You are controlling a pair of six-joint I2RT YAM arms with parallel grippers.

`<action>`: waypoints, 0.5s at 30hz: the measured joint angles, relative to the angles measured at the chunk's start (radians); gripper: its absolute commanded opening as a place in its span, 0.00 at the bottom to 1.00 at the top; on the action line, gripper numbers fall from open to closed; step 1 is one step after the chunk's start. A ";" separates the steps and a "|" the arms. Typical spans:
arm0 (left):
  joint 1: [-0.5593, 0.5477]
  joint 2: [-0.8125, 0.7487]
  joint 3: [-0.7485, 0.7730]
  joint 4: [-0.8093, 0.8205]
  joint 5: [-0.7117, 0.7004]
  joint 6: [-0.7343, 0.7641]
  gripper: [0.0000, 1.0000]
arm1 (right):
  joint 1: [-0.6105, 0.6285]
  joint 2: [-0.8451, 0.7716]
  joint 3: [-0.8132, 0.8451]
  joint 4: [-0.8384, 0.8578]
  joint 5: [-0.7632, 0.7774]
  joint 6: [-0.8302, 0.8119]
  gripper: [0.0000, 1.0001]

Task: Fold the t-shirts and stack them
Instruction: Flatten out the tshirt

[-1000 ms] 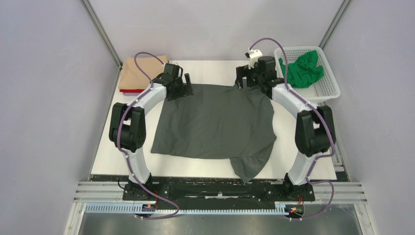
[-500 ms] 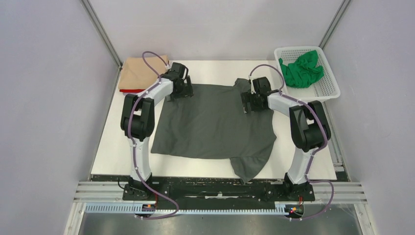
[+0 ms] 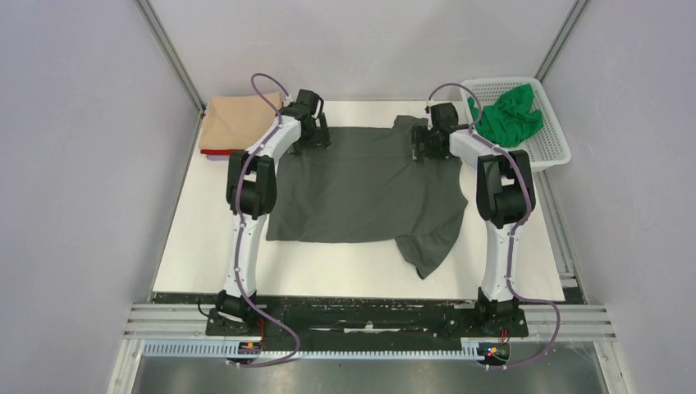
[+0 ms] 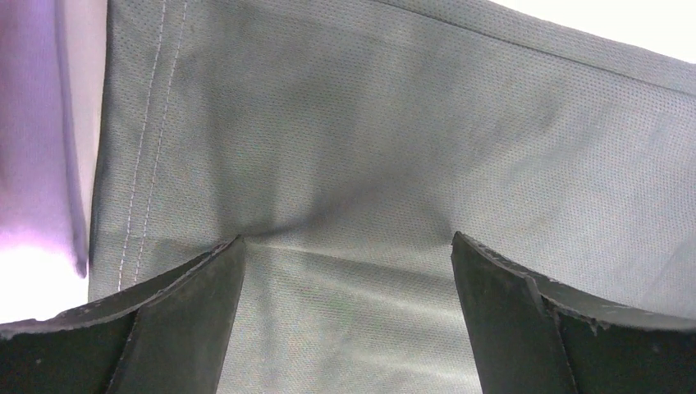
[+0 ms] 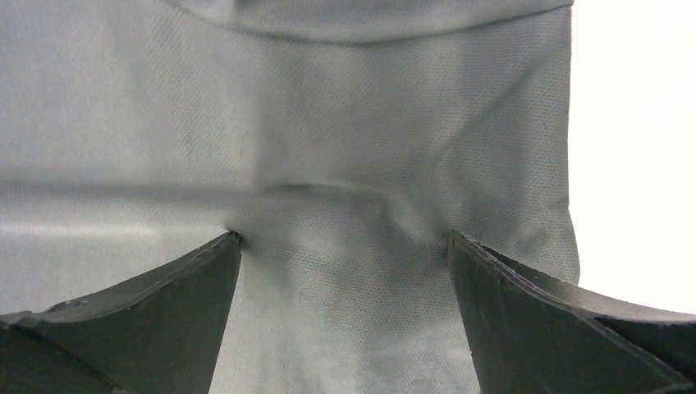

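Observation:
A dark grey t-shirt [image 3: 369, 185] lies spread flat on the white table [image 3: 205, 238], with one sleeve trailing toward the near right. My left gripper [image 3: 316, 138] stands on its far left corner, and my right gripper [image 3: 423, 148] on its far right part. In the left wrist view the gripper [image 4: 346, 246] is open, fingertips [image 4: 222, 263] pressed into the grey cloth [image 4: 353, 148]. In the right wrist view the gripper [image 5: 343, 238] is open the same way on the cloth [image 5: 353, 123]. A folded tan t-shirt [image 3: 234, 123] lies on a red one [image 3: 215, 153] at the far left. The lilac t-shirt lies under the red one.
A white mesh basket [image 3: 551, 149] at the far right corner holds a crumpled bright green t-shirt [image 3: 509, 115]. Grey walls and metal frame posts close in the table on three sides. A black rail runs along the near edge.
Both arms stretched out toward the far edge and the grey t-shirt slid that way with them. Its near hem now lies farther from the table's near edge.

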 measured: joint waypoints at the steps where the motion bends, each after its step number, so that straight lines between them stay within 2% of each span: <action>1: 0.002 0.016 0.028 -0.008 0.002 0.000 1.00 | -0.006 0.023 0.035 -0.005 -0.002 0.000 0.98; 8: 0.006 0.087 0.169 -0.043 0.045 -0.002 1.00 | -0.055 0.156 0.260 -0.023 -0.055 -0.011 0.98; 12: 0.006 0.082 0.188 -0.047 0.079 -0.006 1.00 | -0.064 0.137 0.266 -0.021 -0.100 -0.024 0.98; 15: -0.005 0.006 0.106 -0.031 0.080 -0.006 1.00 | -0.060 0.031 0.152 0.008 -0.134 -0.034 0.98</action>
